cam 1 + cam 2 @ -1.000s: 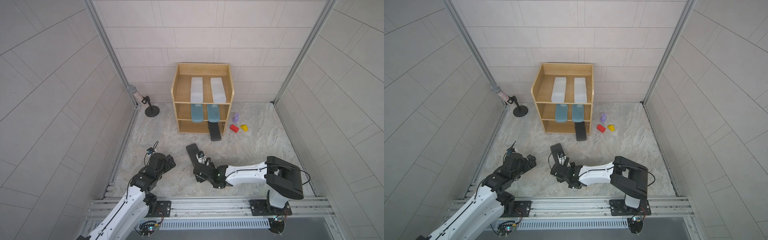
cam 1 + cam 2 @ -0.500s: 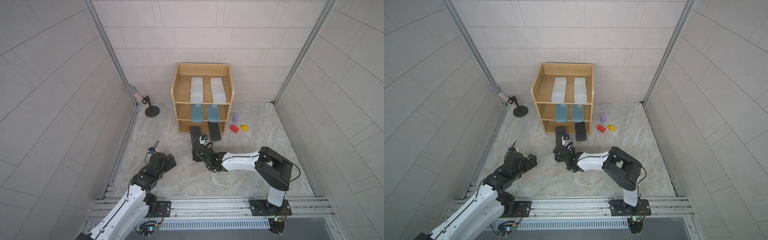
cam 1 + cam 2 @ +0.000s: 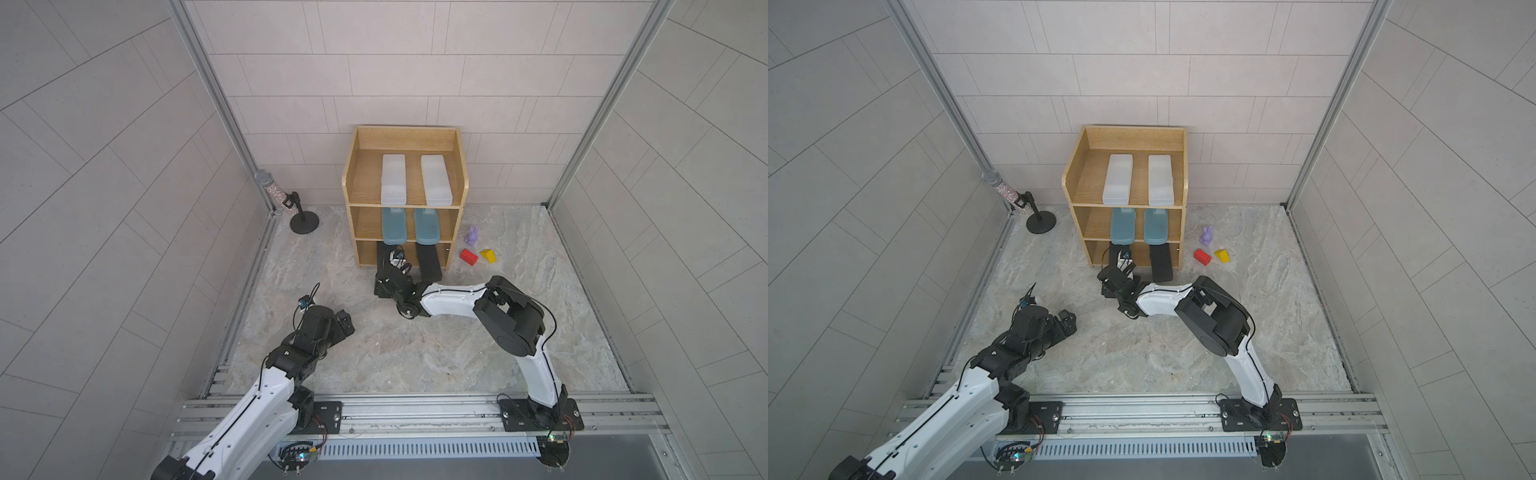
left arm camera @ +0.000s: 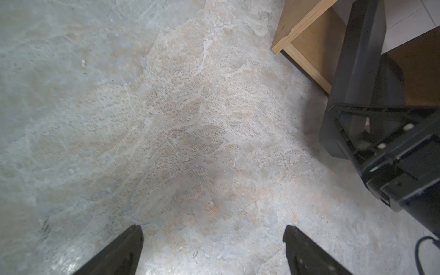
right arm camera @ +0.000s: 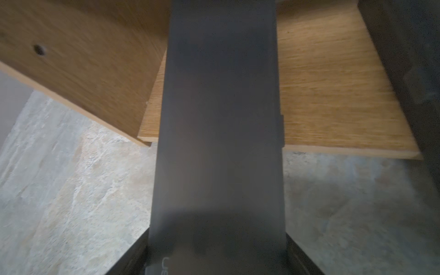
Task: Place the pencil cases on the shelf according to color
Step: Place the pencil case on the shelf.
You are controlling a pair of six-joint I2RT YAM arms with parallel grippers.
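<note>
Your right gripper [image 5: 216, 259] pinched a black case [image 5: 219, 119] half inside the shelf [image 5: 333, 95]; released there, it might have tipped out.

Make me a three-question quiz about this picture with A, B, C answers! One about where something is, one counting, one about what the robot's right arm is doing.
1. Where are the white pencil cases? A) top of the shelf B) middle level C) bottom level
2. How many teal pencil cases are on the middle level? A) one B) two C) three
3. What is the right gripper doing? A) open, empty B) holding a black pencil case C) holding a teal one

1 A: both lie on top. 2 B: two sit side by side. 3 B: its fingers clamp the black case, partly in the bottom level.
</note>
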